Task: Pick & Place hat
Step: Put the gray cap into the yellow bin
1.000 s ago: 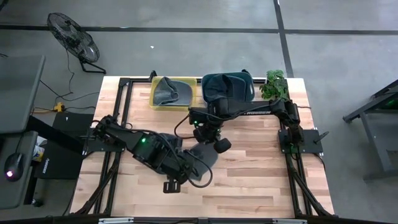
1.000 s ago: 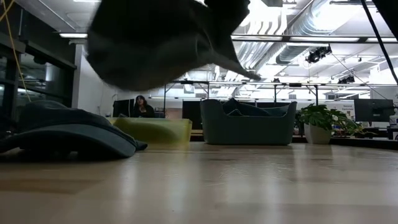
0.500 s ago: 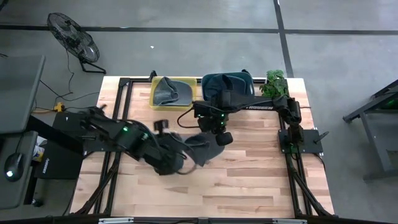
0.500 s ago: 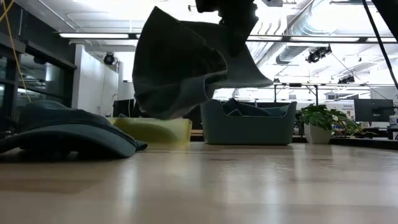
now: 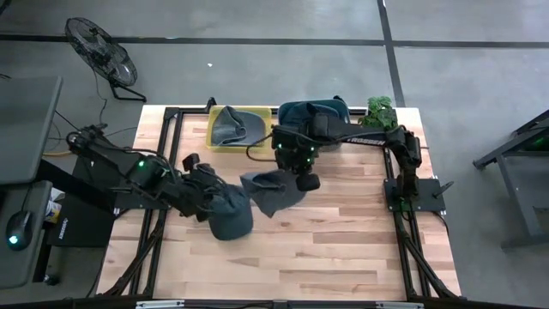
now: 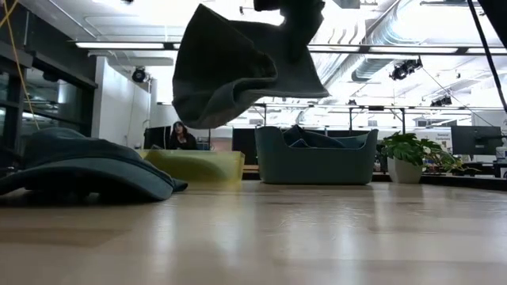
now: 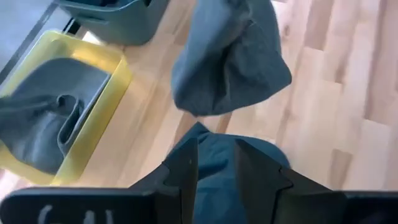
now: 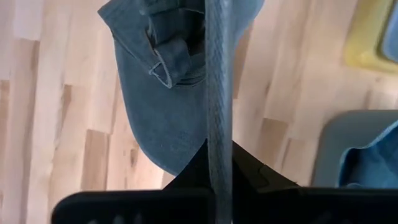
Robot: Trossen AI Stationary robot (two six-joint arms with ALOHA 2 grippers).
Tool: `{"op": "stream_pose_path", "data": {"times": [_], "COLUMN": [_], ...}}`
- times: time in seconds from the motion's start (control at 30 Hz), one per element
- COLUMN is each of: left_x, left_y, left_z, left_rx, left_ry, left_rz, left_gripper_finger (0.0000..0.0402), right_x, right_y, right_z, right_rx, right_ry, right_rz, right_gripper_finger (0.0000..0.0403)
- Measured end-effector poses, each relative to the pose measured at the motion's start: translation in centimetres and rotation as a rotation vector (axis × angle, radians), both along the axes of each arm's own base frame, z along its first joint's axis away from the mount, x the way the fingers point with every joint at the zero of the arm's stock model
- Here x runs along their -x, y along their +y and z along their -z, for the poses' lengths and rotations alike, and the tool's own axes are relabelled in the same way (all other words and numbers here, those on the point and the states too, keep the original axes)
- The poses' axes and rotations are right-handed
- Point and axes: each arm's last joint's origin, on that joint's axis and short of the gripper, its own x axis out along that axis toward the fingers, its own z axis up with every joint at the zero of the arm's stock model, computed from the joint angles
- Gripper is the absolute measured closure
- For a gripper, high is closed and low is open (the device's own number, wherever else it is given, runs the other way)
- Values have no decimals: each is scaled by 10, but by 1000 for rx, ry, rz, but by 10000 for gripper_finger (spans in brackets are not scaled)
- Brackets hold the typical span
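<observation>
Grey hat (image 5: 273, 190) hangs in the air over the middle of the table (image 5: 360, 249), pinched by its fabric in the right gripper (image 5: 302, 172), fingers pressed together on it; in the low view it dangles clear of the wood (image 6: 238, 67), and the right wrist view looks down past a taut fold onto its brim (image 8: 165, 112). A second, dark teal hat (image 5: 230, 215) lies flat on the table just left of the hanging one, with the left gripper (image 5: 199, 176) right over it; left wrist view shows both fingers (image 7: 186, 171) slightly apart with teal cloth in the narrow gap, can't tell if they grip it. Behind, along the far edge: a yellow bin (image 5: 214, 137) with a grey hat inside, a teal bin (image 5: 343, 116) beside it holding more cloth, then a small potted plant (image 5: 379, 116) at the far right corner. A person sits in the room beyond (image 6: 181, 136). A floor fan (image 5: 101, 51) stands off the table's far left.
</observation>
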Motion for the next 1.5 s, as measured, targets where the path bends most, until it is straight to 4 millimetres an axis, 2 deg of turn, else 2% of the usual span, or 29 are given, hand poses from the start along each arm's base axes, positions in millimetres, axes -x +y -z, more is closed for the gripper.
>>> {"op": "stream_pose_path", "data": {"times": [0.13,0.33,0.53,0.67,0.8,0.97,1.33,1.5], "left_x": [18,38,45,47,45,41,31,29], "left_y": [11,24,31,34,42,52,65,65], "left_z": [23,45,46,44,43,42,39,37], "left_rx": [23,45,32,-44,-71,-51,28,14], "left_ry": [-76,-200,-316,-370,-399,-397,-391,-397], "left_rz": [-55,-128,-200,-271,-357,-420,-416,-373], "left_gripper_finger": [303,303,303,303,303,303,303,303], "right_x": [-2,-3,3,10,12,8,-28,-44], "right_y": [-26,-88,-147,-179,-206,-229,-254,-266], "right_z": [-2,-9,-22,-27,-19,-5,6,28], "right_rx": [-17,-36,-32,-43,-52,-119,-189,-223], "right_ry": [-75,-289,-539,-680,-740,-799,-886,-844], "right_rz": [2,18,48,51,57,61,74,105], "right_gripper_finger": [398,398,398,398,398,398,398,398]}}
